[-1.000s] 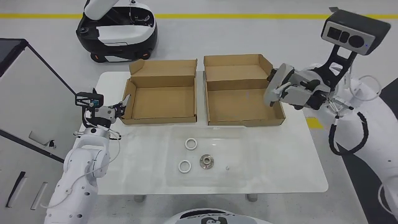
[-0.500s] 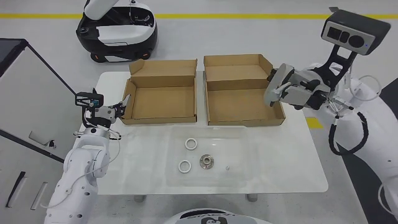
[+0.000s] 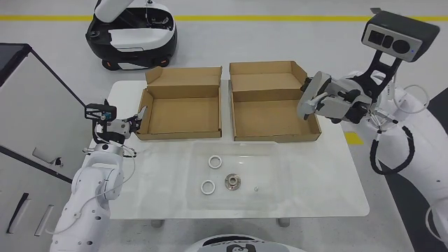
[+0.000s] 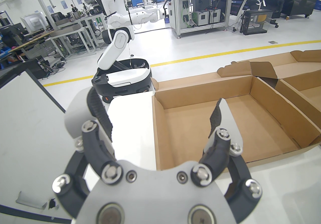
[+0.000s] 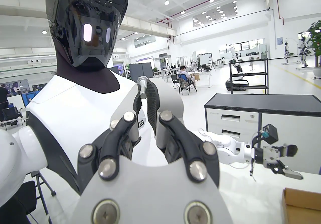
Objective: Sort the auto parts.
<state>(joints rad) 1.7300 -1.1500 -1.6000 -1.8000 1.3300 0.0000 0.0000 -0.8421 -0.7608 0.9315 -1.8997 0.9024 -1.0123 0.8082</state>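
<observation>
Sorting looks barely begun: the left brown cardboard box (image 3: 183, 115) and the right brown cardboard box (image 3: 274, 119) appear bare inside, while two white rings (image 3: 215, 161) (image 3: 208, 187), a grey metal flanged part (image 3: 231, 180) and a tiny pale piece (image 3: 257, 187) lie in a clear tray on the white counter (image 3: 315, 182) in front of them. The right end effector (image 5: 145, 99) is clamped on a silver hex-headed bolt (image 5: 142, 88) at the right box's outer edge; the left end effector (image 4: 160, 114) gapes wide, empty, beside the left box.
</observation>
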